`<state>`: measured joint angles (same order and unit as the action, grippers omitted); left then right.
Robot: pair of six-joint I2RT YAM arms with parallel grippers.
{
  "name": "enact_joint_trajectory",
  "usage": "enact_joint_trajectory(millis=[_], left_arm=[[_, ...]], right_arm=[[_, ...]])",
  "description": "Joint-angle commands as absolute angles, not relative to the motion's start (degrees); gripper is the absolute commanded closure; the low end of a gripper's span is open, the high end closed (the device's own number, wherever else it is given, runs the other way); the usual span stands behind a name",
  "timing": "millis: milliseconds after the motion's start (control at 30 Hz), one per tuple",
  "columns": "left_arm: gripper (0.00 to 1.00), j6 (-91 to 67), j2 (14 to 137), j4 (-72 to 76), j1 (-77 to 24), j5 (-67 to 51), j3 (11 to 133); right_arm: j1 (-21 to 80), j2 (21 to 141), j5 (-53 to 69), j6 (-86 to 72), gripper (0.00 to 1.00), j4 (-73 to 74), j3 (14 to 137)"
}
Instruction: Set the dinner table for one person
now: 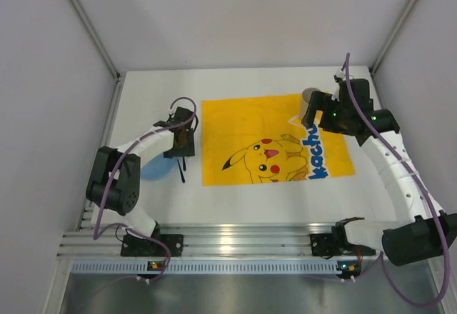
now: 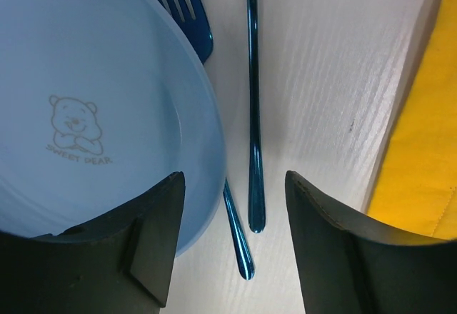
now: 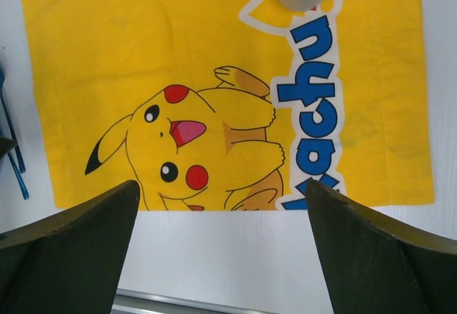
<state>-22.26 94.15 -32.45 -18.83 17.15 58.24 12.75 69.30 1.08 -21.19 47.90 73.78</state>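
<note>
While my left pincer [image 2: 234, 180] hangs spread over the white dinner table [image 2: 321, 78], left of the yellow mat [image 2: 421, 150], I'd pinch that thin, slick, stiff blue utensil handle [image 2: 252, 114] mid-shaft, right of the plate [image 2: 93, 100].

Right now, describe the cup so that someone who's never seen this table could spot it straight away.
Find the yellow Pikachu mat in the middle of the white table. At its far right corner, by the blue lettering, stands a plain grey cup. It alone sits on the mat; the blue plate and cutlery lie off its left edge.
</note>
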Motion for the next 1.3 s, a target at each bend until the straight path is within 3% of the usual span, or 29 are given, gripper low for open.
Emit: enact_joint_trajectory(millis=[0,267,367,433,667,933,1267], left_arm=[[0.37,-21.18,94.57,-29.01,-17.06,17.49,60.56],[0.51,-19.60,94.65,-26.99,-13.27,15.30,59.42],[0.64,-19.25,95.97,-26.37,-12.75,14.50,59.15],[0.77,-19.25,96.68,-25.93,-12.66,14.06,59.15],[1.00,-19.07,98.96,-25.58,-12.66,13.01,59.85],[1.00,-16.97,95.90,-35.58,-14.15,19.24,68.37],[1.00,-18.01,103.00,-44.56,-31.44,20.05,91.90]], right_arm=[[13.62,67.50,0.26,-19.86,0.00,48.52,73.65],[13.71,68.55,-1.58,-19.25,0.00,48.52,74.00],[13.62,69.26,-1.84,-18.98,0.00,48.69,74.18],[13.62,69.35,-2.02,-18.81,0.00,48.87,74.44],[13.71,69.26,-2.64,-18.63,0.00,49.22,74.01],[13.71,68.20,-3.08,-18.54,0.00,49.22,73.39],[13.54,63.02,-3.59,-20.65,0.00,47.02,73.12]])
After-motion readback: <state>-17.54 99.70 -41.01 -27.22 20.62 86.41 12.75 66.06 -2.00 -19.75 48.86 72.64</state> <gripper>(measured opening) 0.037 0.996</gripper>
